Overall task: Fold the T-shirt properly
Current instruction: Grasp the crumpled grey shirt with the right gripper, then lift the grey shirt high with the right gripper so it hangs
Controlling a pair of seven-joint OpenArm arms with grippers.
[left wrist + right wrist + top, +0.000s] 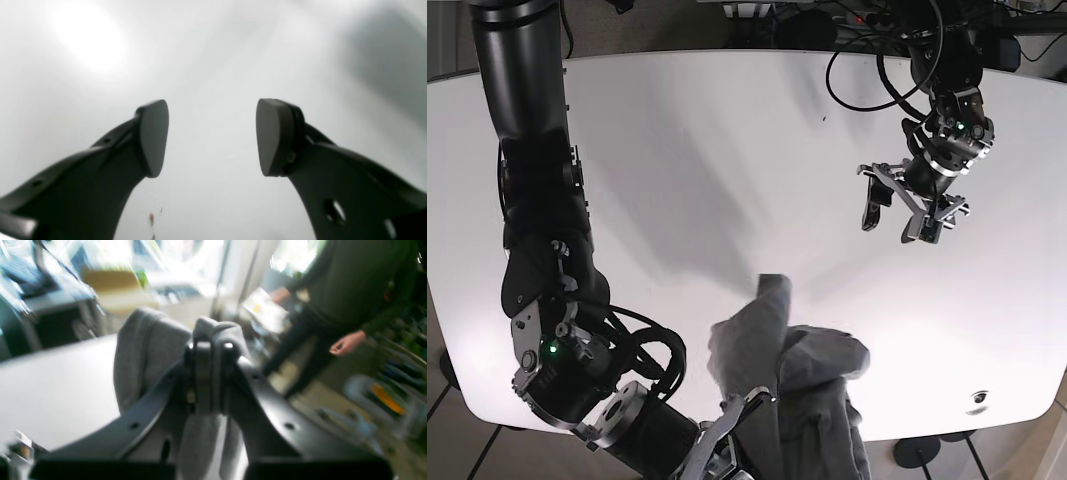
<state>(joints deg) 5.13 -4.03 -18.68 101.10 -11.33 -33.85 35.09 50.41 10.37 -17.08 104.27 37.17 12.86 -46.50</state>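
shirt (792,375) hangs bunched at the near table (677,150) edge, pinched tight by the right gripper (210,350). the left gripper (897,212), far right, is partly open and holds nothing.

T-shirt (802,385) | grey, crumpled, bunched | near table edge, lifted off surface

A robotics lab or workshop: a white table (727,130) carries two cabled arms, a person (347,283) stands beside cluttered benches.
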